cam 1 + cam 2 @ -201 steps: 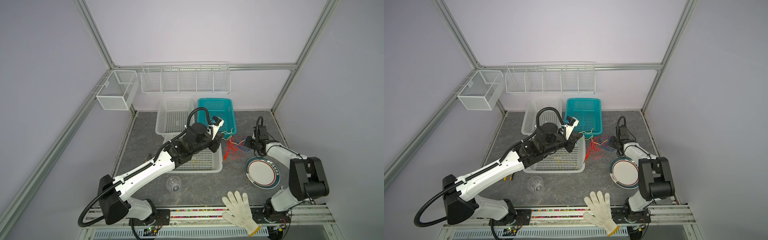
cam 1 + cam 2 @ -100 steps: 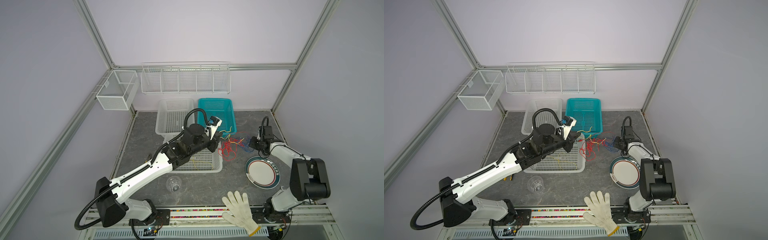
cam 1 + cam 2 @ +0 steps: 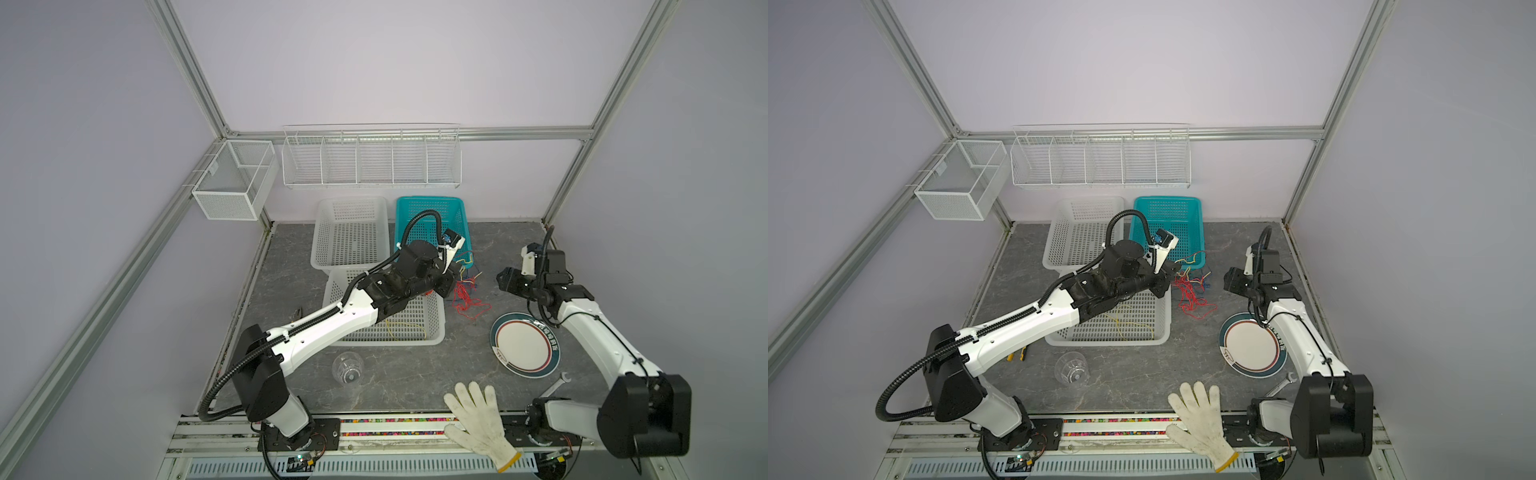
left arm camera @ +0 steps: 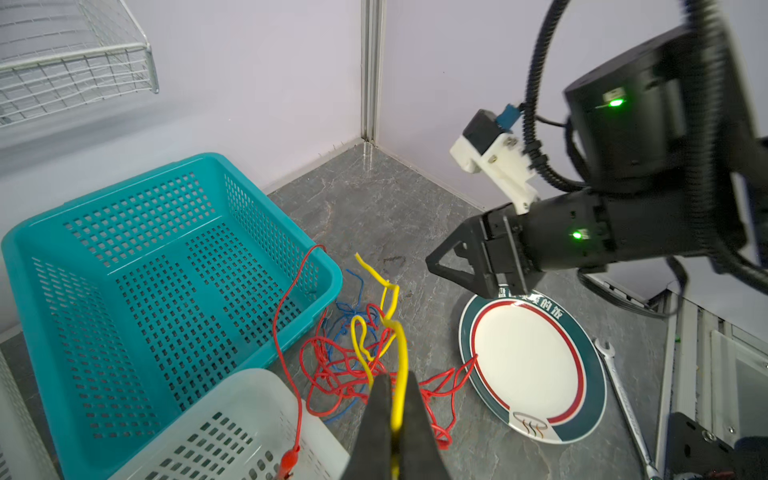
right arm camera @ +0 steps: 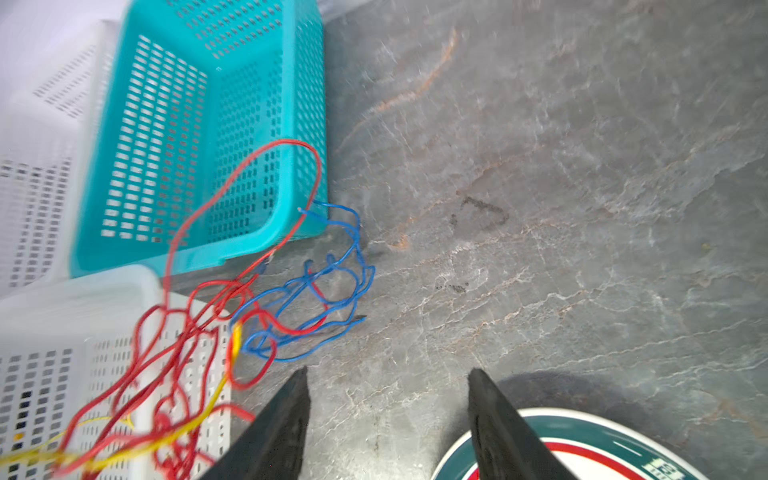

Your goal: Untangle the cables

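Left gripper point(image 4: 397, 376) clamped on a yellow cable point(image 4: 397, 345) running straight past its tips, cables point(image 3: 461, 293) heaped at the teal basket's point(image 4: 124, 266) front right corner, ends blurred, right gripper point(image 5: 388, 370) wide open, empty, right of that basket.

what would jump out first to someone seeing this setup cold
The bright tangle of red, blue and yellow cables lies on the grey tabletop, between the teal basket and the round plate. Next, the left gripper, shut on a yellow cable rising from that tangle, while the right gripper hangs open near the plate, holding nothing.
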{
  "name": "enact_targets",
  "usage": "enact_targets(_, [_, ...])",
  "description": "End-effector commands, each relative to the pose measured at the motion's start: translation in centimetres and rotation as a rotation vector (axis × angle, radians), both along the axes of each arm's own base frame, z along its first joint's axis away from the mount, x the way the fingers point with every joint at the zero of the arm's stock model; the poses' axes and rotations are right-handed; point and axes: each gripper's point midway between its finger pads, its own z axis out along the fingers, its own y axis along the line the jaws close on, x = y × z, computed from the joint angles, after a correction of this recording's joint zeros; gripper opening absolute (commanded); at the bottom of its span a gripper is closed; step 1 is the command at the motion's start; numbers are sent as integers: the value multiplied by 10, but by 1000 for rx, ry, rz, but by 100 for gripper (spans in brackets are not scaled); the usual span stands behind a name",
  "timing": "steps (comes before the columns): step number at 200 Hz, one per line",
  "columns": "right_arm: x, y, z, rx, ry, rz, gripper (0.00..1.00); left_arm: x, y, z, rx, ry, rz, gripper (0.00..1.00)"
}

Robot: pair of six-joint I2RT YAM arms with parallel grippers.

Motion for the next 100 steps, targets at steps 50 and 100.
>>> enact_targets(50, [-41, 70, 18, 133, -72, 223, 78, 4, -16, 24, -42, -19, -6, 0])
enact_targets(100, [-39, 95, 0, 115, -35, 272, 73, 0, -20, 26, -44, -18, -16, 0])
